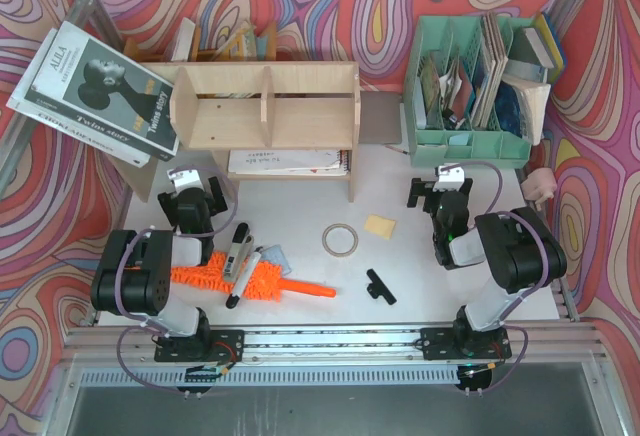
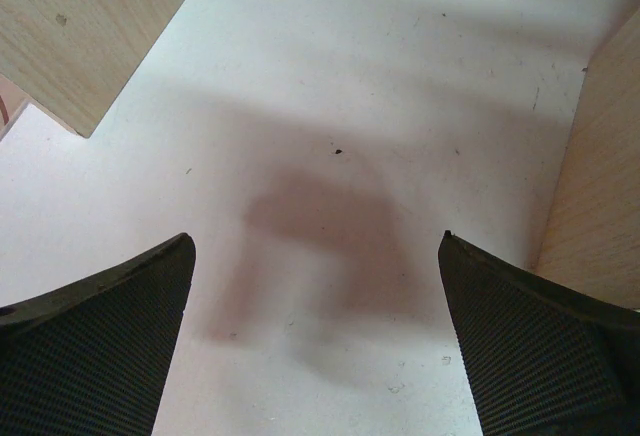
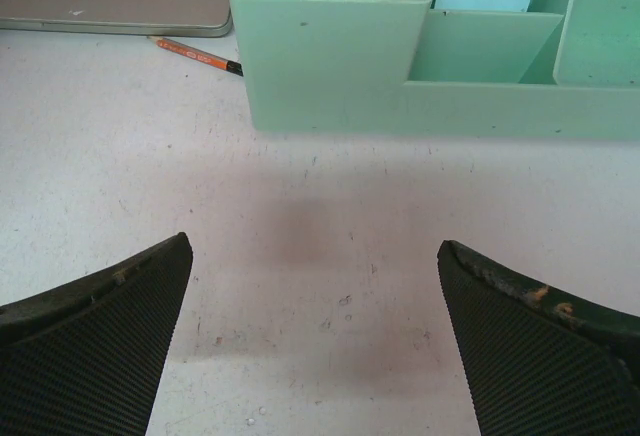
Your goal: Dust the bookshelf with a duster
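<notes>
Lying flat on the white surface (image 1: 300,211), near the left arm, the orange duster (image 1: 270,282) has its shaggy head to the left and its thin handle pointing right. A black-and-white marker pen (image 1: 238,254) lies across the shaggy head and touches it. The bookshelf (image 1: 265,106) stands at the far side, well apart from the duster, with flat notebooks (image 1: 290,161) under it and a stack of books (image 1: 95,91) leaning at its left. The left claw (image 1: 190,188) sits between the duster and the bookshelf and holds nothing. In the left wrist view its claw (image 2: 315,246) is spread wide over bare surface, with light wood boards (image 2: 80,26) at the left and right edges. The right claw (image 1: 440,191) is on the right side, just near the mint-green file organiser (image 1: 470,86), which is stuffed with books and papers. In the right wrist view this claw (image 3: 315,246) is spread wide too and grips nothing. The green organiser (image 3: 330,66) is just beyond it, and an orange pencil (image 3: 195,54) lies on the surface at the organiser's left corner. In the middle of the surface lie a ring of tape (image 1: 340,239), a small yellow note pad (image 1: 380,224) and a small black clip (image 1: 380,286), all apart from each other.
</notes>
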Robot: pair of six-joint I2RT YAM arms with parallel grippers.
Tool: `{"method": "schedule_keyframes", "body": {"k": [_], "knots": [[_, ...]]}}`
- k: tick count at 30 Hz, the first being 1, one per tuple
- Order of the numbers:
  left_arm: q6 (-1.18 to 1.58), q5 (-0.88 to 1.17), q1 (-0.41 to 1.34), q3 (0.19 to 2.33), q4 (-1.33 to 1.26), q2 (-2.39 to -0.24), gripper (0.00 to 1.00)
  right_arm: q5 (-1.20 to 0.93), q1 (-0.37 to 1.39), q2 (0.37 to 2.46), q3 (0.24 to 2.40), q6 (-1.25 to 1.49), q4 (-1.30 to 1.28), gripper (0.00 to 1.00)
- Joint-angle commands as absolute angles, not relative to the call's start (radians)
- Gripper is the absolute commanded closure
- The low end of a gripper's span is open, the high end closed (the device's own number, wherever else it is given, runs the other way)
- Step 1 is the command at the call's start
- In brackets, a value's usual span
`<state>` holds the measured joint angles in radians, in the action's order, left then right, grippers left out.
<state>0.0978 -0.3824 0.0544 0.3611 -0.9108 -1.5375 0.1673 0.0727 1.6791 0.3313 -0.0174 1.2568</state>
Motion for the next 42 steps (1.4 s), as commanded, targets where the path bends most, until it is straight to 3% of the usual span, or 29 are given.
{"method": "schedule_keyframes", "body": {"k": [1,13,20,25,29,31,34,39,42], "knots": [[0.101,-0.388,0.051,0.367,-0.914,-1.535,0.02,0.179,0.069,1.686,0.327,-0.005,1.261,0.01],[0.097,-0.366,0.051,0.343,-0.940,-1.527,0.02,0.179,0.069,1.686,0.327,-0.005,1.261,0.01],[0.067,-0.294,0.052,0.119,-1.425,-1.573,0.02,0.179,0.070,1.686,0.327,-0.005,1.262,0.01],[0.042,-0.302,0.072,0.063,-1.430,-1.462,0.02,0.179,0.069,1.687,0.328,-0.005,1.261,0.01],[-0.012,-0.442,0.131,-0.007,-1.410,-1.294,0.02,0.173,0.069,1.682,0.321,-0.018,1.275,0.01],[-0.082,-0.559,0.199,-0.008,-1.330,-1.171,0.02,0.131,0.069,1.669,0.314,-0.034,1.273,0.01],[-0.109,-0.629,0.269,0.033,-0.990,-0.897,0.02,0.136,0.069,1.636,0.283,-0.034,1.301,0.01],[-0.005,-0.707,0.304,0.062,-0.549,-0.457,0.02,0.167,0.103,1.447,0.284,-0.043,1.130,0.01],[0.097,-0.731,0.320,0.109,-0.339,-0.321,0.02,0.152,0.123,1.319,0.269,-0.032,1.040,0.01]]}}
